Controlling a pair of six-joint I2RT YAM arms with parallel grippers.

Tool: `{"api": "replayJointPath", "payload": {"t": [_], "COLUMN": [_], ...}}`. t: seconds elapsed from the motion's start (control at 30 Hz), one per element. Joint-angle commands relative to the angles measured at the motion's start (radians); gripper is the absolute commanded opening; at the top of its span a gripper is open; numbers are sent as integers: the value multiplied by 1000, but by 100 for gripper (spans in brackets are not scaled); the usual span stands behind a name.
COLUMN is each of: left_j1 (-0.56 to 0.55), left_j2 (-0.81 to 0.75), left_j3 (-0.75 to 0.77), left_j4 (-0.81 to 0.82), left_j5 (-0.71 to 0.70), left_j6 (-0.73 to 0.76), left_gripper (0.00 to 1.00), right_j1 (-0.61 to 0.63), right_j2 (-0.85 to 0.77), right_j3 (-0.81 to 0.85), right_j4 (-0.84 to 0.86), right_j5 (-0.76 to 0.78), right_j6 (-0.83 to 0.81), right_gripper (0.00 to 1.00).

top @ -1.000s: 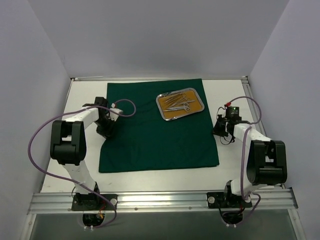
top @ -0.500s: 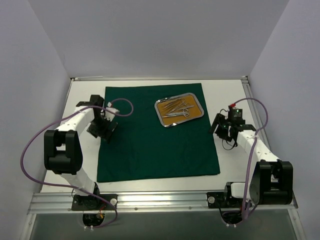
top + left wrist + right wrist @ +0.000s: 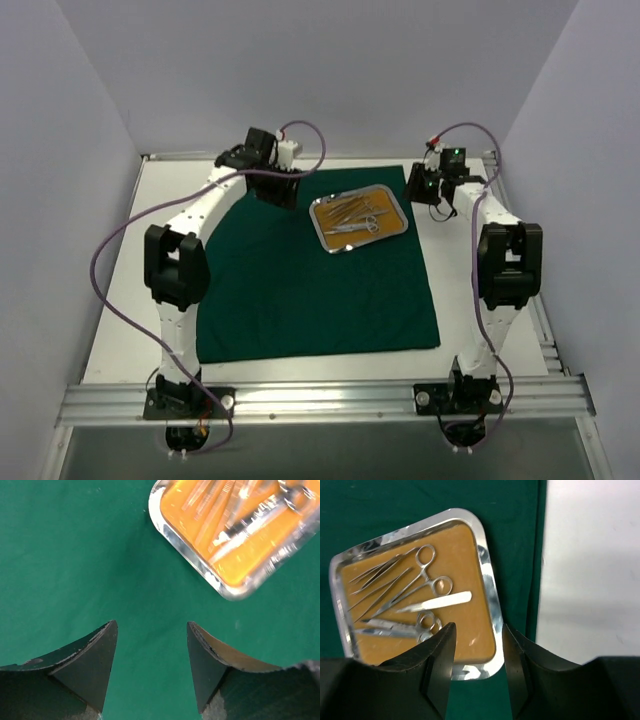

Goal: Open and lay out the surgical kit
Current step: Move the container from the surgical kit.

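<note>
Below, the steel tray [image 3: 490,585] held silver instruments [image 3: 410,592] on its tan liner [image 3: 465,555]; my left fingers [image 3: 85,665] and right fingers [image 3: 437,660] stood spread, empty.

The left arm [image 3: 196,208] and right arm [image 3: 487,212] stretch toward the far side, with the left gripper [image 3: 152,626] and right gripper [image 3: 479,628] facing down, jaws parted.

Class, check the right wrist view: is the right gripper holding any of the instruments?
No: the right gripper is open with nothing between its fingers, and the instruments lie in the steel tray.
</note>
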Motion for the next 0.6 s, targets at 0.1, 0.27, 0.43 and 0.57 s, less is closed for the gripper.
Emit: {"api": "replayJointPath", "payload": {"t": [0.1,0.27,0.43,0.57], "left_j1": [-32,-41,-44,-46], "left_j2": [207,317,356,391], "left_j3": [148,211,208,230], "left_j4": [65,71,125,120], "left_j5": [42,97,120,128], "left_j6": [-221,-311,-362,-376], "left_gripper": [66,66,65,62], "right_j1": [8,6,4,-3], "right_j2": [218,312,358,390], "right_j3": [226,332,351,358], "right_j4": [-39,-58,-67,-73], "right_j5": [-156,-162,-162,-167], "right_j6": [-99,-108,-125,-125], "right_gripper": [38,37,35,34]}}
